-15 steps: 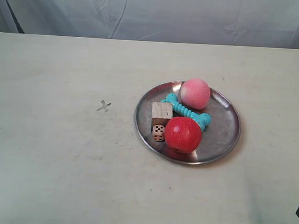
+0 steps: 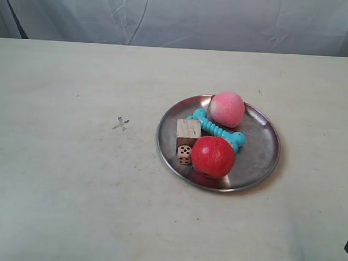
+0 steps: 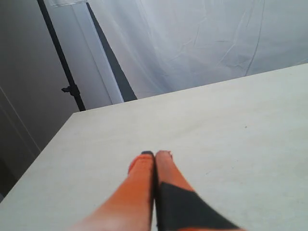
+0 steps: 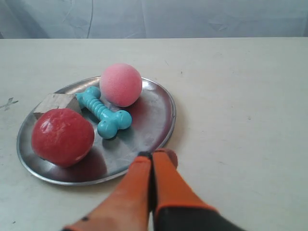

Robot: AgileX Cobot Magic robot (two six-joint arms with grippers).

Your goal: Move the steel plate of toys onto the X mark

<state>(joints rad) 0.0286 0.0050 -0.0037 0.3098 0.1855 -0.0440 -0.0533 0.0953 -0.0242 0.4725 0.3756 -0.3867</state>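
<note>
The steel plate (image 2: 260,147) lies flat on the pale surface (image 2: 73,189), and it is well apart from the X mark (image 2: 121,124), with bare surface between them. All the toys are inside the plate. The pink ball (image 2: 227,108) sits near the rim on the far side, and the red ball (image 2: 213,156) sits near the rim on the near side. The turquoise bone (image 2: 217,130) lies between the two balls, slanted, and it touches or almost touches both. The wooden cube (image 2: 188,129) stands at the side of the plate that faces the X mark, and the small die (image 2: 184,154) is just beside it, close to the red ball. In the right wrist view the right jaws are pressed together and hold nothing; their tips are at the rim of the plate (image 4: 156,113), on the side away from the X mark (image 4: 7,102), but I cannot tell if they touch the metal. In the left wrist view the left jaws are also pressed together and empty, above a bare part of the surface near its edge, with a white cloth (image 3: 202,43) and a dark pole (image 3: 60,57) behind.
</note>
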